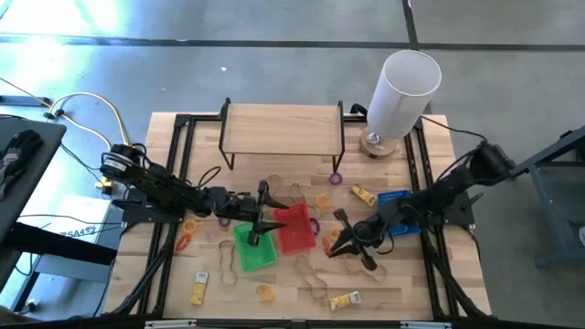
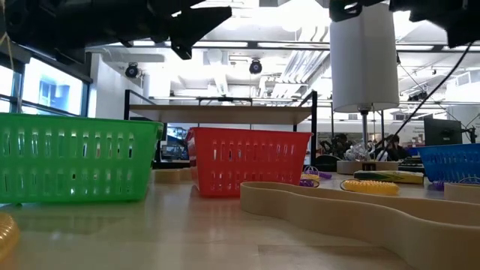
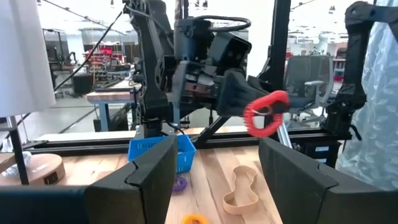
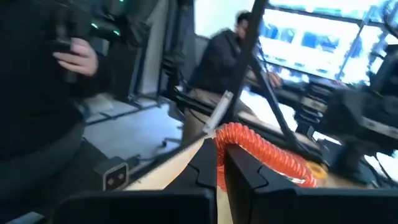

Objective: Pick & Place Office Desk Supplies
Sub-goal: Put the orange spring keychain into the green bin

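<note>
Right gripper (image 1: 340,239) is clamped on a red coiled ring (image 4: 264,152), fingers pinched together around it, held up off the wood just to the right of the red basket (image 1: 294,228). From the left wrist view you can see that same ring (image 3: 266,113) dangling from the right arm's fingertips, clear of the table.

Left gripper (image 1: 262,219) sits over the spot where the green basket (image 1: 255,247) and the red one meet, fingers spread apart with nothing between them.

Rest of the supplies are scattered all over the table (image 1: 402,291): yellow-white packets (image 1: 198,286) near the front edge, another packet (image 1: 345,299) toward the back right, tan rubber-band loops (image 1: 313,279) lying flat, an orange ring (image 1: 265,292) at the front, a purple ring (image 1: 335,178) just in front of the small wooden shelf (image 1: 283,128). Blue basket (image 1: 395,210) is mostly under the right arm. Tall white cylinder (image 1: 402,91) stands on its round base at the back right.

In the low view a big tan loop (image 2: 352,217) curls across the foreground.

Person (image 4: 227,59) in dark clothes is sitting in the room behind, seen from the right wrist view.
</note>
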Robot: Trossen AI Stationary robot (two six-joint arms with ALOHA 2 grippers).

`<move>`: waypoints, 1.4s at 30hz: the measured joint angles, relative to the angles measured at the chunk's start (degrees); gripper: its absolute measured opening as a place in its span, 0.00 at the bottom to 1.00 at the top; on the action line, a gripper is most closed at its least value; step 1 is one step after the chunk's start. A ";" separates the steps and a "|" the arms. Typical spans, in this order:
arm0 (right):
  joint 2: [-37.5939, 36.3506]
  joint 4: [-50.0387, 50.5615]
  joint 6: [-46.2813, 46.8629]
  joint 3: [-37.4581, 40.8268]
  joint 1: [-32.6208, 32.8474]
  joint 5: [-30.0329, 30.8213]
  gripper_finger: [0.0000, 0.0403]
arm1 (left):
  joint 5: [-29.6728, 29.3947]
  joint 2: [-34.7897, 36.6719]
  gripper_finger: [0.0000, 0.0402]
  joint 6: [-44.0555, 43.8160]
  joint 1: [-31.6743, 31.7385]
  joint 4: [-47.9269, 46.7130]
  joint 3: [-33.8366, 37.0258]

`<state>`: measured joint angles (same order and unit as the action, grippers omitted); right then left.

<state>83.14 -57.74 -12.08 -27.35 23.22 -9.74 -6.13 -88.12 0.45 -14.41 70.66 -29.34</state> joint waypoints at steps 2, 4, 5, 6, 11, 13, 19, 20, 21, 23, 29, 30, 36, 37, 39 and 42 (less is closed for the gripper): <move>2.92 -3.90 0.90 0.00 -0.60 -2.07 0.01 | -0.02 0.00 0.55 -0.39 -0.27 0.02 0.00; 5.47 -8.24 2.20 -0.03 -1.24 -3.80 0.01 | 0.04 0.00 0.55 -1.73 -0.60 -0.01 0.00; 6.80 -10.06 2.70 -0.32 -1.60 -4.68 0.01 | 0.06 0.00 0.55 -2.00 -0.80 -0.02 0.00; 7.92 -11.49 3.02 -0.68 -1.89 -5.46 0.01 | 0.09 -0.10 0.55 -2.24 -1.02 -0.02 0.00; 11.67 -11.99 3.47 -3.43 -3.25 -7.12 0.01 | 0.13 -1.67 0.55 -3.30 -2.19 0.66 -0.29; 12.29 -10.74 3.96 -4.60 -3.85 -7.57 0.01 | 0.25 -2.53 0.55 -4.12 -2.46 0.90 -0.50; 12.95 -5.75 5.02 -8.13 -5.41 -10.31 0.01 | 1.50 -6.89 0.55 -5.31 -2.78 4.08 -2.15; 12.95 -4.59 5.00 -8.58 -5.57 -10.38 0.01 | 1.51 -7.42 0.55 -5.36 -2.75 4.25 -2.30; 12.95 -3.64 5.00 -9.00 -5.72 -10.42 0.01 | 1.51 -7.93 0.55 -5.41 -2.78 4.37 -2.58; 12.97 -2.38 4.98 -9.67 -5.78 -10.40 0.01 | 1.84 -9.23 0.55 -5.76 -2.78 4.90 -3.71; 12.97 -1.42 4.45 -10.32 -6.18 -11.40 0.01 | 3.21 -10.09 0.55 -7.85 -2.77 3.75 -4.90; 12.97 -1.44 4.36 -10.34 -6.18 -11.41 0.01 | 3.84 -10.19 0.55 -7.85 -2.85 3.81 -5.13; 12.97 -1.53 4.41 -10.36 -6.87 -11.35 0.01 | 5.42 -10.29 0.55 -10.25 -3.17 3.69 -5.46; 12.97 -1.54 4.41 -10.36 -6.96 -11.34 0.01 | 5.38 -10.29 0.55 -10.59 -3.15 3.67 -5.46; 12.97 -1.53 4.43 -10.36 -7.24 -11.40 0.01 | 5.33 -10.29 0.55 -10.86 -3.13 3.54 -5.46; 12.97 -1.40 4.64 -10.69 -7.79 -11.48 0.01 | 5.33 -10.29 0.55 -11.02 -3.13 3.55 -5.46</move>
<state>96.12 -59.14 -7.44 -38.05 15.43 -21.22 -0.80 -98.41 -10.57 -17.54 74.21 -34.81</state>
